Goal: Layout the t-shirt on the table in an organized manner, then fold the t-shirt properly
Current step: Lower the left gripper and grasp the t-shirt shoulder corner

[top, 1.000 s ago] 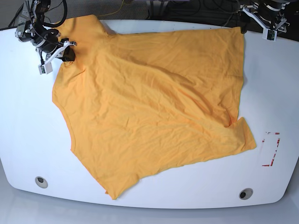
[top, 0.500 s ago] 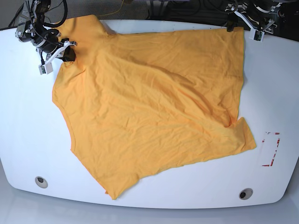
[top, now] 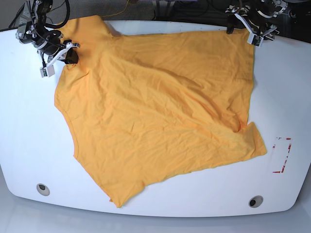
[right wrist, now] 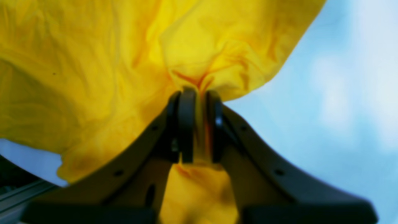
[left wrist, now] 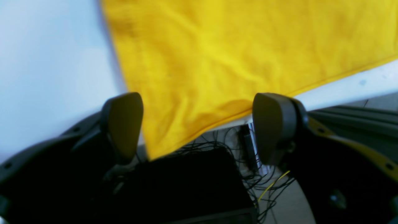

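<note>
Near edge: two round grey grommets [top: 43, 189] and a red tape outline [top: 282, 155] on the bare tabletop [top: 24, 136].
T-shirt [top: 155, 111]: orange-yellow, spread askew over most of the tabletop, creased, one corner hanging off the far edge.
Handling, judged: thin, soft, light; drags and bunches readily; best taken at hems, corners or shoulder seams.
Right gripper [right wrist: 196, 102]: far edge, jaws clenched on a gathered pinch of t-shirt fabric.
Left gripper [left wrist: 199, 124]: far edge, jaws spread wide and empty, poised over the t-shirt's overhanging corner.
Stage, judged: layout unfinished, folding not begun.
</note>
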Motion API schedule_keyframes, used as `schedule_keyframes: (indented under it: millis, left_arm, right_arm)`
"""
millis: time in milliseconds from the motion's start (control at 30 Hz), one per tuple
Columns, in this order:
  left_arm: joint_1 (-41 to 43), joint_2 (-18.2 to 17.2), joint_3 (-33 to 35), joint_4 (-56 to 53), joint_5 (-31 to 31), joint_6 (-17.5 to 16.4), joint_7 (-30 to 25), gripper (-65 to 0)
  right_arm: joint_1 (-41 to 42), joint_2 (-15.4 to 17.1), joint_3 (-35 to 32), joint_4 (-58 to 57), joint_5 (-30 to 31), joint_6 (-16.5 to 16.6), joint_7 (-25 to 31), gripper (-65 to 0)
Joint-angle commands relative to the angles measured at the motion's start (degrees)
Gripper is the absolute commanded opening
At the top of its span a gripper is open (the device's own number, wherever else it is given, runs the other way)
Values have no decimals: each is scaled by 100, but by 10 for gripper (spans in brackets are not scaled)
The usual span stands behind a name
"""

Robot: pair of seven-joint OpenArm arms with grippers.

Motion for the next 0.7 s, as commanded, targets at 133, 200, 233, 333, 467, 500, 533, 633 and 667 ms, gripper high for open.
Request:
schedule_keyframes:
  millis: [133,200,233,333,467,500,533,633,667]
  left_arm:
    - [19,-14,95,68,45,-6,-105,-140]
    - [19,-14,86,68,45,-6,-105,-140]
    - [19,-14,77,68,45,-6,-105,-140]
    - [19,-14,42,68,45,-6,-105,-140]
    - [28,-14,-213,94,18,-6,-113,-140]
    - [28,-14,-292,103,18,-6,-113,-140]
    - [28,-23,-362,103,18,-6,-113,-140]
    - [28,-49,-582,103,18,-6,-122,-140]
    - [19,-49,-643,94,18,-6,-122,-140]
  right_arm:
    - [-8,110,66,78,65,55,67,-577]
    - [-8,110,75,78,65,55,67,-577]
    - [-8,110,75,78,65,55,67,-577]
    - [-8,110,84,78,65,55,67,-577]
    - [-8,110,84,78,65,55,67,-577]
    - [-8,110,84,78,65,55,67,-578]
    - [-8,101,84,78,65,55,67,-578]
    - [-8,101,84,78,65,55,67,-578]
    - [-8,101,84,78,65,55,67,-578]
